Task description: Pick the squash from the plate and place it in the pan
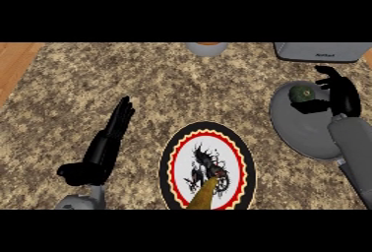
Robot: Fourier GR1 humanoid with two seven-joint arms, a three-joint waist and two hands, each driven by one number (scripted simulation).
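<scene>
Across the whole view, a speckled brown stone desk (87,78). On its right side, a wide grey pan (301,133), shallow and round, partly hidden under the right forearm. Inside it, near the far rim: the squash (301,93), dark green, squat and round, already off the plate and within the pan's wall. At the near middle, a round plate (240,147) with a red and yellow border and a black dragon figure; on its near part only a tan, tapering thing (205,196), identity unclear. Along the far edge, a grey appliance (320,51) and a small pale cup (207,48), contents hidden. Right hand (340,93) against the squash's right side, fingers spread open, so apparently not holding it. Left hand (109,140) at the view's left, fingers straight, holding nothing, resting. Probably a hard, stiff, fairly weighty thing with a smooth rind, likely to roll on the pan's floor; best taken across its widest part and let go low, not tipped in.
</scene>
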